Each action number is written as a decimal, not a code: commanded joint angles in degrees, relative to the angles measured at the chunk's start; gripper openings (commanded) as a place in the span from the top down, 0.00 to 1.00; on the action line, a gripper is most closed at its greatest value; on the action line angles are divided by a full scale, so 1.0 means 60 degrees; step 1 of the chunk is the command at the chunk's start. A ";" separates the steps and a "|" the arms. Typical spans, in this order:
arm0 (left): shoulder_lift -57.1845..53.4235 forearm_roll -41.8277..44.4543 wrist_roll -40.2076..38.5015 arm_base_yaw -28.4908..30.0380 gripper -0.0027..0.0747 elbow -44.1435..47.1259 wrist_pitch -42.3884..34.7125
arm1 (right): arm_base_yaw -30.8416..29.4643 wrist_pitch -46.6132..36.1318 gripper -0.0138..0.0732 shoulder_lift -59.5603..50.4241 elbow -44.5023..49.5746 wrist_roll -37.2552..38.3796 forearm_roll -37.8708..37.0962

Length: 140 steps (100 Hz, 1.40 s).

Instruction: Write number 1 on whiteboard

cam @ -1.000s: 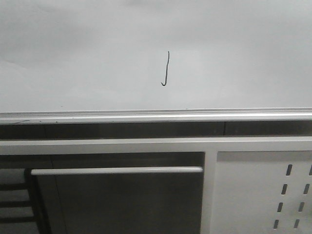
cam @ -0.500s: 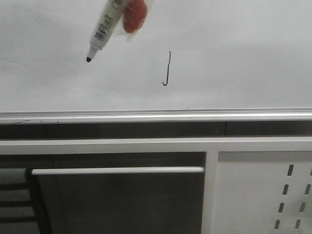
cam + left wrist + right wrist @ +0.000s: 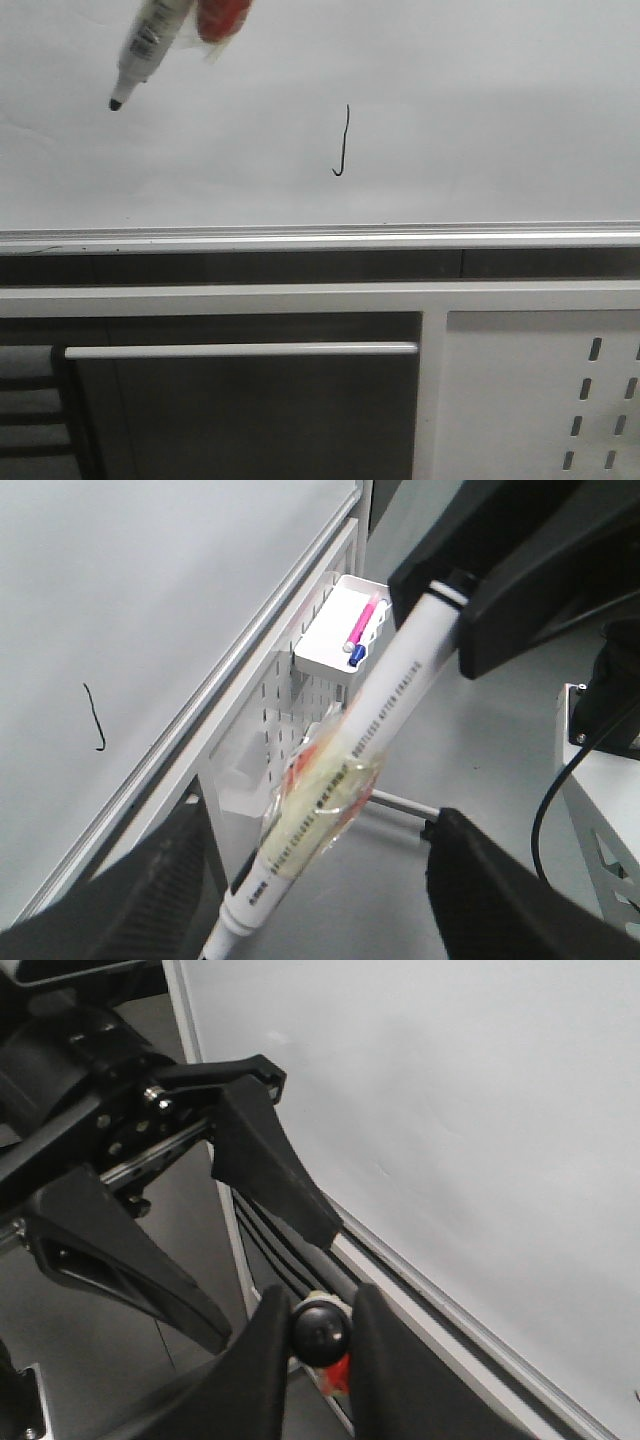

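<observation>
Front view: number 1 (image 3: 343,140) is on the whiteboard (image 3: 480,120), mid-board, above the silver rail (image 3: 320,238) and clear of it. It is a thin black stroke, long axis close to vertical, with a small hook turning left at the foot. The line is slightly wavy but unbroken, as far as the picture shows.

The marker (image 3: 145,45) comes in from the top left corner, slanted, black tip lowest and pointing down-left. The tip sits left of the stroke and about level with its top — well apart from it. I cannot tell whether the tip touches the board; no ink shows under it.

Key relation: the stroke lies to the right of the tip and runs downward from about the tip's height.

Right gripper (image 3: 320,1335): fingers clamped on the marker's rounded black rear end, a bit of red wrap showing just below. This is the arm that carries the pen, so it is the one that matters.

Left gripper (image 3: 310,900): fingers spread wide. The marker barrel with its red-yellow wrap (image 3: 325,780) passes between them, touching neither as far as the blur allows.

Judgement: the digit looks finished.
</observation>
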 commanded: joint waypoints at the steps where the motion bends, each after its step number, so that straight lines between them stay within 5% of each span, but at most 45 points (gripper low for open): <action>1: -0.0099 -0.0498 0.0093 -0.0001 0.40 -0.0310 0.0180 | -0.0001 0.0643 0.89 -0.0098 -0.0337 0.0019 0.0274; 10: -0.0099 -0.0498 0.0118 -0.0001 0.42 -0.0310 0.0238 | -0.0001 0.0863 0.89 -0.0098 -0.0337 0.0019 0.0274; 39: -0.0099 -0.0422 0.0211 -0.0001 0.69 -0.0310 0.0740 | -0.0001 0.1341 0.89 -0.0065 -0.0337 0.0049 0.0274; 87: -0.0099 0.0050 0.0211 -0.0001 0.71 -0.0310 0.0931 | -0.0001 0.2005 0.89 0.0300 -0.0337 0.0186 0.0274; 105: -0.0099 0.0128 0.0211 -0.0001 0.99 -0.0310 0.0931 | -0.0001 0.2005 0.89 0.0300 -0.0337 0.0186 0.0274; 140: -0.0121 0.0144 0.0008 -0.0001 0.99 -0.0310 -0.0004 | -0.0001 0.0843 0.86 0.0279 -0.0337 0.0200 0.0274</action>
